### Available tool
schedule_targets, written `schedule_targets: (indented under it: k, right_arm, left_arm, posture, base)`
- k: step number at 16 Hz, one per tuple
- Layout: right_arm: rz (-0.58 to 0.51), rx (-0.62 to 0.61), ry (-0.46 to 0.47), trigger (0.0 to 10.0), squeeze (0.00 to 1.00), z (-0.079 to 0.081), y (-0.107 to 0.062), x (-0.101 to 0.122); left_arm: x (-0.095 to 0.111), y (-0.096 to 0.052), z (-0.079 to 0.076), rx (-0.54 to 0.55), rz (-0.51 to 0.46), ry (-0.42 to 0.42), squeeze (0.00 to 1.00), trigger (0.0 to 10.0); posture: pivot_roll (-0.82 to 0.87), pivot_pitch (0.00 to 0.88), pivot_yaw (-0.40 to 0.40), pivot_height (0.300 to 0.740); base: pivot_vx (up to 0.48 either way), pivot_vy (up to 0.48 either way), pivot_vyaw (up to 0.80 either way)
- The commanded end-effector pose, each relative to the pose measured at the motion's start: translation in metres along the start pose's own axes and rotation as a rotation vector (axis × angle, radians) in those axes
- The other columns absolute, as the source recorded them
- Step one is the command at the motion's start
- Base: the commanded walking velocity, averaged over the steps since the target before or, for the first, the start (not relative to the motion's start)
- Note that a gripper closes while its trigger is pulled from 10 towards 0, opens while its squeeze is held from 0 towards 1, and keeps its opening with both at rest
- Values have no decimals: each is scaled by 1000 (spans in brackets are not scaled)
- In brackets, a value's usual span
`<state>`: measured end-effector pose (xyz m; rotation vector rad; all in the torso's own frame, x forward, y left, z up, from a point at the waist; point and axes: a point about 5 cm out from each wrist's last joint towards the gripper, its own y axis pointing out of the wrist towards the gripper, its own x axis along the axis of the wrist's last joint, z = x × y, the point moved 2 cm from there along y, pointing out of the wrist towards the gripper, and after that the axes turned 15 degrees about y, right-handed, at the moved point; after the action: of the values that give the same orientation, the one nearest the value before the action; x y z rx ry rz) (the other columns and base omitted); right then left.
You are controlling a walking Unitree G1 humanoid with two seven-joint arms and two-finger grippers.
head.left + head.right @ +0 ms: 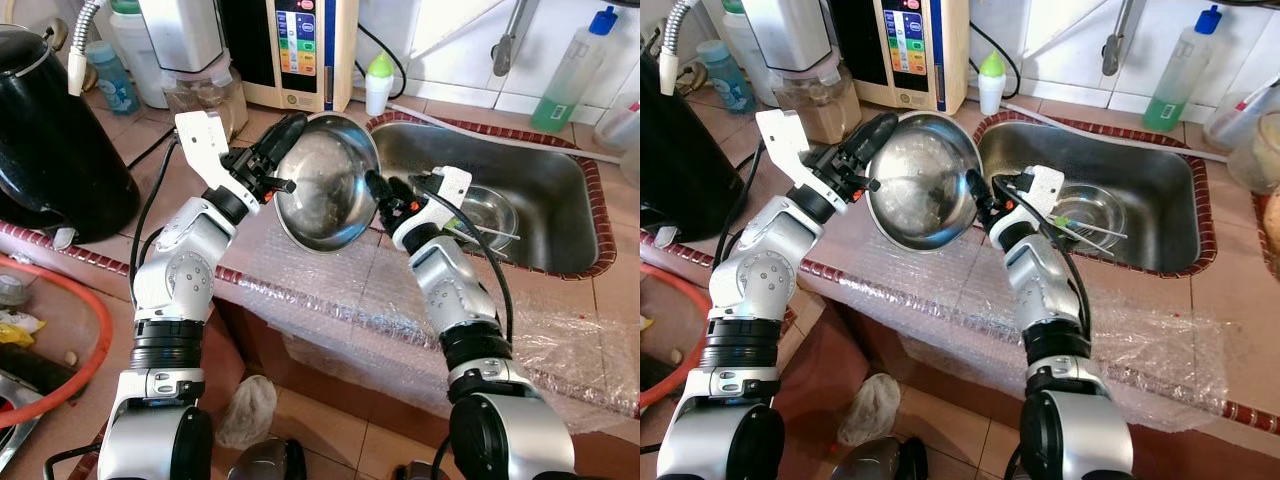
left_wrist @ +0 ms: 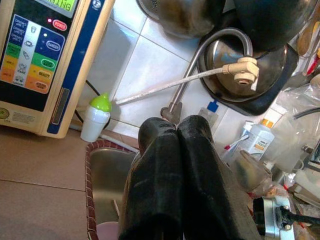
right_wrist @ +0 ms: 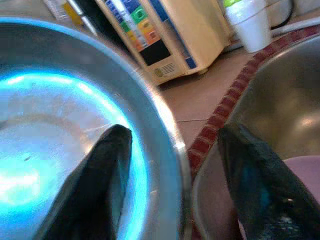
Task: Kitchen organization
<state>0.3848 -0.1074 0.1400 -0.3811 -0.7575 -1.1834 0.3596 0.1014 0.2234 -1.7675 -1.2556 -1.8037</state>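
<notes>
— So where is the round shiny metal bowl?
— Middle of the frame, tipped up over the table. The left gripper pinches its rim; the right gripper straddles the edge, spread.
— Tricky?
— Probably light, hard, slippery. Grip the rim.

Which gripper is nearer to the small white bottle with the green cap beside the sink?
The right. The left gripper is at the far rim of the tilted steel bowl, well away from the white bottle. The right gripper straddles the bowl's nearer rim, closer to it.
</notes>
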Motion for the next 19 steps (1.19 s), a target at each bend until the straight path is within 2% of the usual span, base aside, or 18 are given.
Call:
schedule_targets:
  k: [1,2,5,6,9,10,13,16,19]
  right_arm:
    - [17,40,14,10000,0,8,5,-2]
    - [60,59,62,10000,0,10,6,-12]
    - [148,101,114,10000,0,15,2,-37]
    - [154,107,139,0,0,16,1,-41]
    - [151,105,177,0,0,15,1,-44]
    - [154,92,232,0,0,11,-1,-45]
    - [170,104,280,0,0,8,-5,-47]
    - [245,180,331,0,0,14,-12,-58]
    - [279,201,348,0,0,17,-15,-64]
  left_arm:
    - [13,6,-4,-23,-33,24,0,0]
    - [13,6,-5,-26,-33,21,0,0]
    - [16,7,-6,-30,-39,21,0,0]
    - [16,7,-6,-31,-39,22,0,0]
    - [17,6,-4,-31,-37,24,0,0]
    - [17,7,-4,-31,-36,25,0,0]
    - [18,9,-4,-34,-38,25,0,0]
    - [16,10,-5,-36,-37,21,0,0]
    - [15,10,-6,-37,-37,16,0,0]
  posture:
    - [-1,10,65,740]
    - [-1,10,65,740]
    - [5,11,62,740]
    - [6,11,62,740]
    - [6,8,67,740]
    - [4,5,69,740]
    - [4,5,69,740]
    - [-3,3,71,740]
    - [-5,5,70,740]
  base:
    - [0,0,0]
    - [0,0,0]
    - [0,0,0]
    - [0,0,0]
    - [0,0,0]
    - [0,0,0]
    - [0,0,0]
    - [0,0,0]
    - [0,0,0]
